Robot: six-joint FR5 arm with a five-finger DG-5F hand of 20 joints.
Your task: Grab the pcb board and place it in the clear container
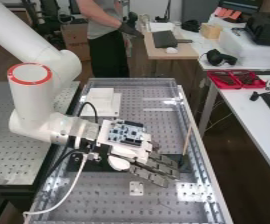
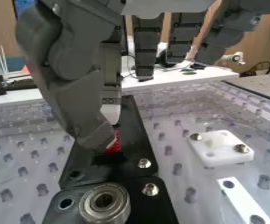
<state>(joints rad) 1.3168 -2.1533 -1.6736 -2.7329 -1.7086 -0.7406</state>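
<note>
Shows bright red above the black plate [image 2: 134,130], as a narrow, partly hidden strip of pcb board [image 2: 116,143].
Peeks out from behind the thumb's tip [image 2: 96,136], finely speckled down the strip, near two metal screws [image 2: 144,163]; sits in the robot hand [image 1: 149,175], with thumb and index finger closed on it, the other three straight.

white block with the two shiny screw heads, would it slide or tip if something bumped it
The white block probably wouldn't slide, since its two screw heads look like they fasten it down. Tipping seems unlikely too, as it sits low and flat. It looks like a solid slab, so it's likely stiff.
</note>
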